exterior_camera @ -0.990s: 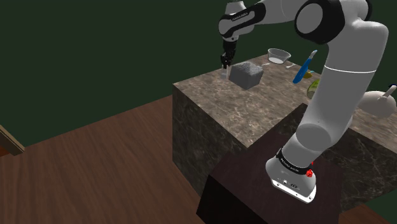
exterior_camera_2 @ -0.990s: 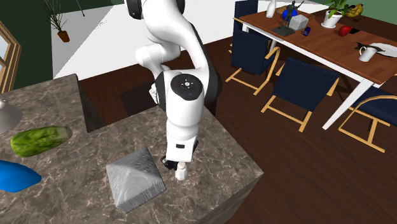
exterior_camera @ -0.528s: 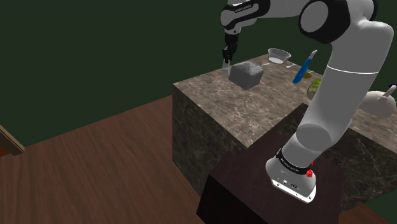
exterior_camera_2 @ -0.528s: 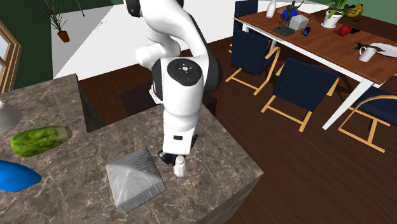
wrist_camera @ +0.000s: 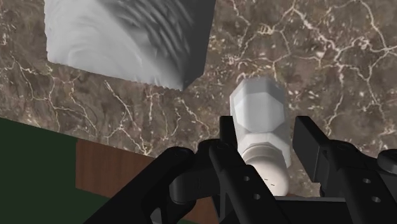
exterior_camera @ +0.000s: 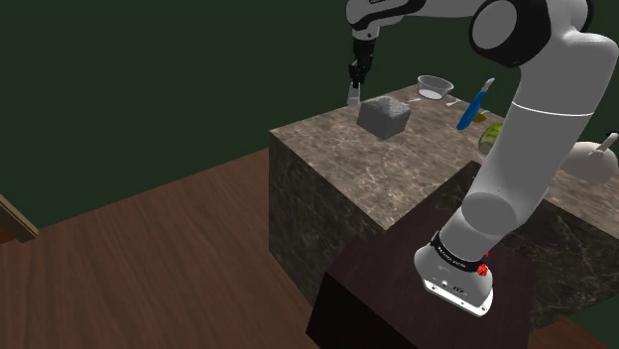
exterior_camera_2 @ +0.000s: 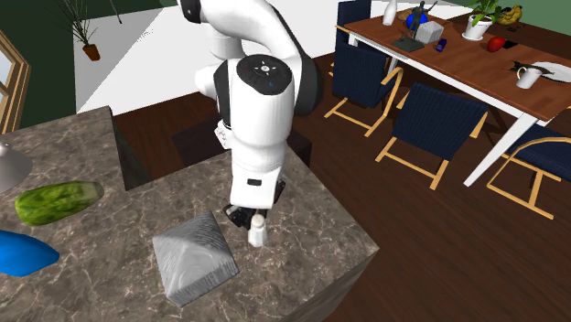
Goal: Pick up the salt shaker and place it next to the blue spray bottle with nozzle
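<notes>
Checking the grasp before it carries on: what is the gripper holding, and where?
The white salt shaker, clasped by the gripper around its upper part; its base hangs free.

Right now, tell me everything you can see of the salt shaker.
The small white salt shaker is plain, its material unclear. It has a wide faceted lower body, a narrower neck and a rounded top. It is upright, clasped around the neck between the two fingers of the black claw. In the shoulder view it hangs just above the brown marble counter, apparently touching nothing but the claw, beside a grey ridged block.
</notes>
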`<state>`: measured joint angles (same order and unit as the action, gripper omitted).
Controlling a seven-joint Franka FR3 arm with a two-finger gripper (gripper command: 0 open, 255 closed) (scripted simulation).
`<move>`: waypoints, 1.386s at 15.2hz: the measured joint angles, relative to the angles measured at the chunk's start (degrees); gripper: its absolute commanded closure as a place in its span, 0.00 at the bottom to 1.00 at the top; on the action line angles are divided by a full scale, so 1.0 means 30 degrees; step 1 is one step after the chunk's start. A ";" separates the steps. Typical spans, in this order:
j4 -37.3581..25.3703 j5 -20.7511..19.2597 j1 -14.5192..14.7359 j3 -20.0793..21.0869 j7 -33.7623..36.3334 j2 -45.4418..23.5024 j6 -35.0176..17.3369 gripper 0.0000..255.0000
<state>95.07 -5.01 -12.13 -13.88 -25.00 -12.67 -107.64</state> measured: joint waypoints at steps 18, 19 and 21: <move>-0.4719 0.0109 -0.0085 -0.0056 -0.0533 -0.0093 0.4597 1.00; -0.5218 0.0142 -0.0094 -0.0053 -0.0563 -0.0224 0.4964 1.00; -0.5937 0.0185 -0.0136 -0.0067 -0.0653 -0.0397 0.5509 1.00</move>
<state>77.26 -4.45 -12.54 -14.09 -26.96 -13.86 -91.11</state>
